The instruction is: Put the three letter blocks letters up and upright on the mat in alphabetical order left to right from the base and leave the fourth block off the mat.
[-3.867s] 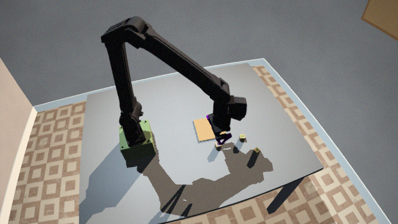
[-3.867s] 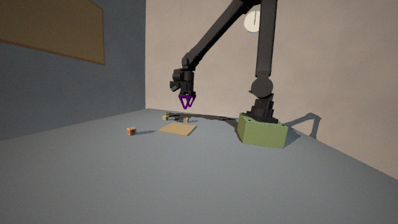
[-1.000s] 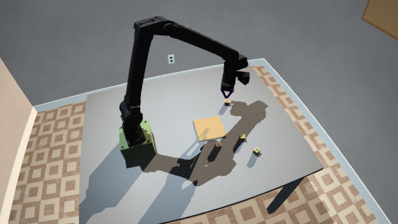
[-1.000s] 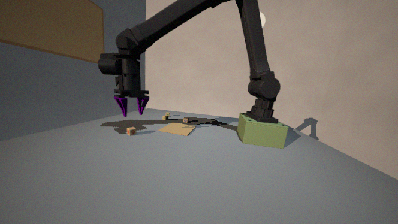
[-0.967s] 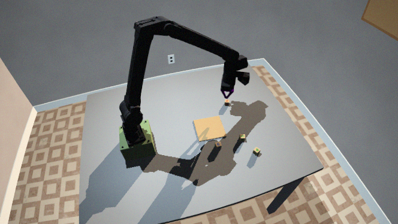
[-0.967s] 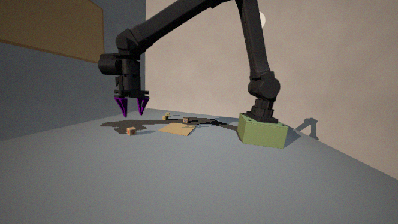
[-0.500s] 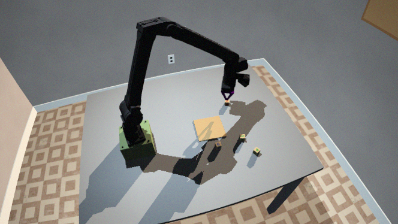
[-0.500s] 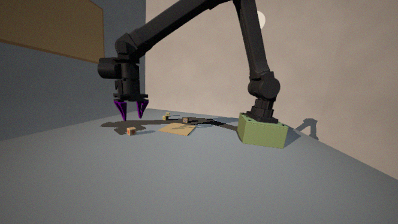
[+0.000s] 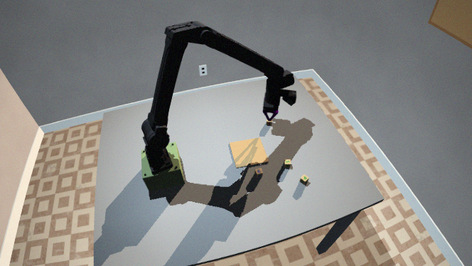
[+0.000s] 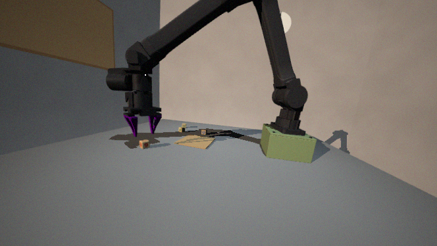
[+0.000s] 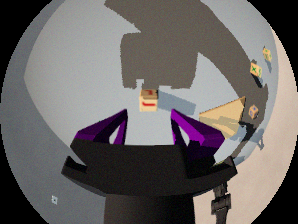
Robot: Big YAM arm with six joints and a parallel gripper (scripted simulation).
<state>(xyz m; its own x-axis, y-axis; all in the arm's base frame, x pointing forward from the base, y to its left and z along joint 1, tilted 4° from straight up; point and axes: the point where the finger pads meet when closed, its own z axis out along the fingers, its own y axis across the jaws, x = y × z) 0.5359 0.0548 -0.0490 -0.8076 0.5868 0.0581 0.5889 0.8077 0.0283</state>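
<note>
So the arm (image 9: pixel 234 48) (image 10: pixel 197 27) is bent over the tabletop (image 9: pixel 199 107) (image 10: pixel 197 191) (image 11: pixel 75 65) with its jaws (image 9: pixel 270 119) (image 10: pixel 144 135) pointing down. They're partly open, purple fingers spread apart, and nothing's in them. They hang above the tabletop near the block with red markings (image 9: pixel 269 123) (image 10: pixel 144 144) (image 11: pixel 148 100), which sits off the mat on its own. In the wrist view that block shows up just past the fingertips, roughly in line with the gap, and a red mark is visible on its light face. Can't make out which letter it is, sorry.

The mat (image 9: pixel 249 152) (image 10: pixel 195 142) (image 11: pixel 225 117) is a tan square lying flat on the tabletop, between the green base (image 9: pixel 145 171) (image 10: pixel 289 148) and the far blocks, with bits of the arm's shadow across it. None of the four blocks is on it.

The other three are past the mat's opposite side from the red-marked one. The block with a bluish mark (image 9: pixel 259 171) (image 10: pixel 204 132) (image 11: pixel 253 111) is closest, just beside the mat's edge and sitting in the arm's shadow. Then there's a block with a green letter (image 9: pixel 287 162) (image 10: pixel 181 129) (image 11: pixel 256 69) a bit further out, and another green-lettered block (image 9: pixel 304 178) (image 10: pixel 183 125) (image 11: pixel 267 54) furthest from the mat. Those two are near each other but clearly apart in the top view. The letters are too small for me to read with any confidence.
</note>
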